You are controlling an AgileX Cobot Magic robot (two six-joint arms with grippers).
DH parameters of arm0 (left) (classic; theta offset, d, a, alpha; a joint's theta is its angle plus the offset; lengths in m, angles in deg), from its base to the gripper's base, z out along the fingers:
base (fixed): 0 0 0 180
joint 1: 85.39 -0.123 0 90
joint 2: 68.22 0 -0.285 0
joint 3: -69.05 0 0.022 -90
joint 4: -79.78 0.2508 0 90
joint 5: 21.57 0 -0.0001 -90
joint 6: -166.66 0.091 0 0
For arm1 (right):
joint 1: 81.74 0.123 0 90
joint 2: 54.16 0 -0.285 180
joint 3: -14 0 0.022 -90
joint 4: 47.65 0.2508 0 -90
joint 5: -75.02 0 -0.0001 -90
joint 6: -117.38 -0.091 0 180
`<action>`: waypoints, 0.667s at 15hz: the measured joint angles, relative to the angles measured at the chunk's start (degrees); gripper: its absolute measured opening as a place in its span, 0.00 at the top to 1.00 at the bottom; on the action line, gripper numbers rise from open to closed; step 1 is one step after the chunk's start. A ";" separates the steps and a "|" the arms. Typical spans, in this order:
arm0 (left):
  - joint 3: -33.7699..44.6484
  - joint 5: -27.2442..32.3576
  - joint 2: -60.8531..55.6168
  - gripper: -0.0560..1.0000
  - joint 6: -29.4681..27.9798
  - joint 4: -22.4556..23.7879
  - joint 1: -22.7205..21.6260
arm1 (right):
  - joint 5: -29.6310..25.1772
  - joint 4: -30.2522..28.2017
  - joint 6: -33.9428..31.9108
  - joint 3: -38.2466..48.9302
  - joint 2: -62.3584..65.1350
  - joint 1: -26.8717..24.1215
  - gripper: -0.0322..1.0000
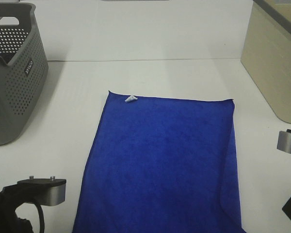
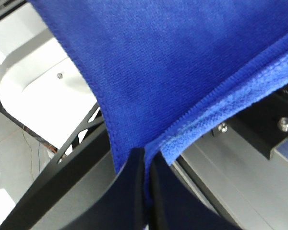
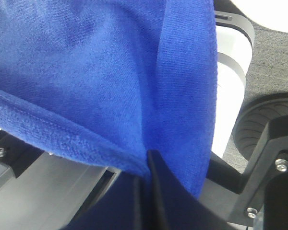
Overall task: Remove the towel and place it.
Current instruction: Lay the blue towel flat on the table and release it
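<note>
The royal-blue towel (image 1: 160,160) lies spread flat on the white table, its white tag (image 1: 130,99) at the far left corner. Its near end runs past the front edge of the high view. In the left wrist view my left gripper (image 2: 146,175) is shut on a near corner of the towel (image 2: 182,62). In the right wrist view my right gripper (image 3: 145,175) is shut on the other near corner of the towel (image 3: 86,72). In the high view only parts of both arms show, at the lower left (image 1: 41,190) and right edge (image 1: 288,141); the fingertips are out of view there.
A grey perforated basket (image 1: 14,73) stands at the far left of the table. A beige bin (image 1: 276,58) stands at the far right. Bare white table (image 1: 150,77) lies beyond the towel's far edge.
</note>
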 joint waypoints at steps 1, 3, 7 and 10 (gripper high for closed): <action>0.00 -0.34 0.00 0.95 -0.11 0.00 0.00 | 0.00 -0.11 0.00 0.00 -0.06 0.00 0.95; 0.00 -0.06 0.00 0.95 0.17 -0.06 0.00 | 0.06 -2.81 -0.06 0.00 -0.11 0.00 0.90; 1.09 6.02 0.11 0.88 0.17 8.02 0.00 | 0.29 -9.91 -0.63 0.00 -0.11 -0.69 0.78; 1.09 6.30 0.11 0.64 0.17 6.30 0.00 | 0.29 -10.03 -0.92 0.00 -0.11 -0.69 0.61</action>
